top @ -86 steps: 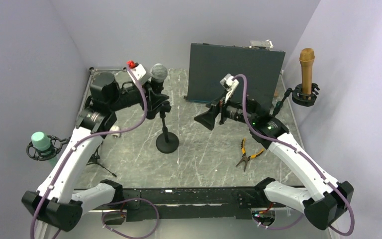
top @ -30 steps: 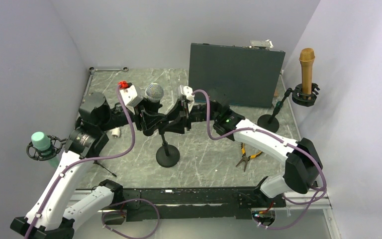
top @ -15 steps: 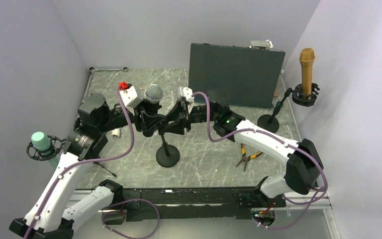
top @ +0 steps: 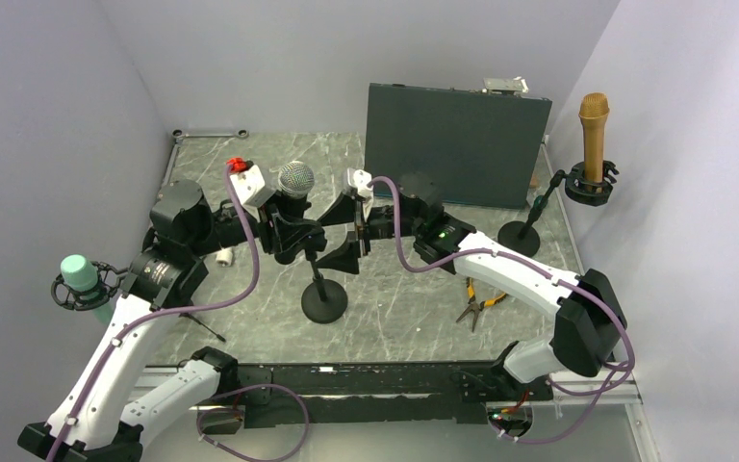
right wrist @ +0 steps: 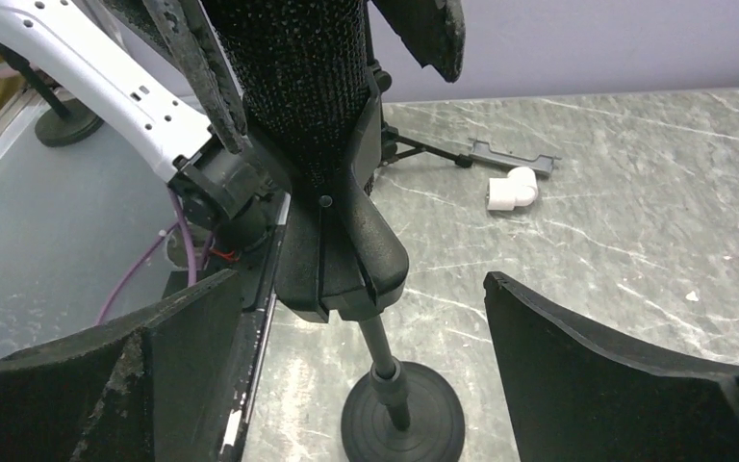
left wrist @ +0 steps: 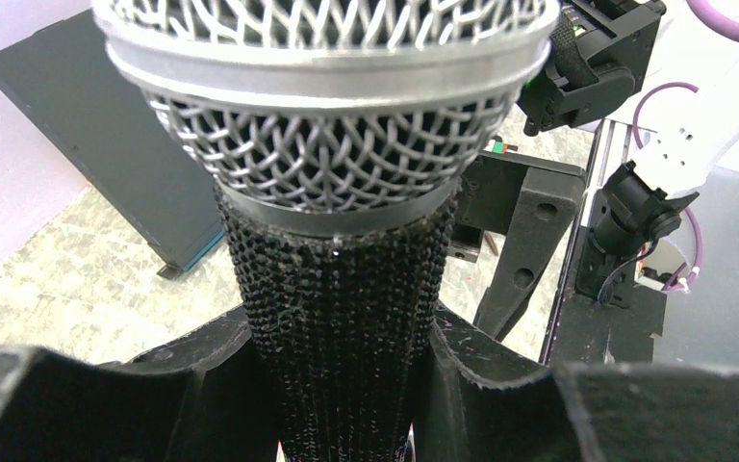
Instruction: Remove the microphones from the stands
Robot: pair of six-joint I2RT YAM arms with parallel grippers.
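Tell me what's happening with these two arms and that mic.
The left gripper is clamped on the black body of the microphone, just under its mesh head. The right gripper is open, with its fingers spread on either side of the clip at the top of the stand and not touching it. The microphone is still seated in the clip, so it has not come off the stand yet.
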